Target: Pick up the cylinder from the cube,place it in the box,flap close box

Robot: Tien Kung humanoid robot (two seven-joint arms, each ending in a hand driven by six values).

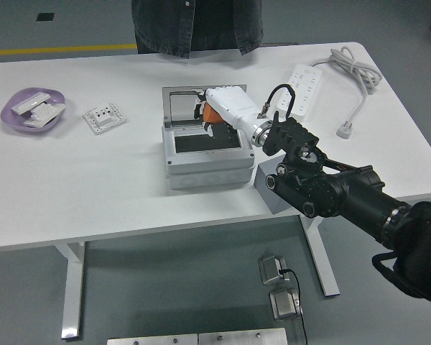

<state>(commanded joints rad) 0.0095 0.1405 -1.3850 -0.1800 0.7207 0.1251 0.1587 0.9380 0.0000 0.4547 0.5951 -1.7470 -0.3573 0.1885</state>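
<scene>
While the right hand point(214, 115) is curling around the small, rigid-looking orange cylinder point(210, 115), it is hovering over the far rim of the open box point(207, 154).

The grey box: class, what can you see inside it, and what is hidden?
The grey box shows a dark interior under its raised flap. The right hand covers the back right part, but the cylinder can partly be seen.

text: none legible | labels: none legible | numbers: none | signs: none

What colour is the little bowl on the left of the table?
The bowl is light purple, holding white pieces; it shows in the head view.
</scene>
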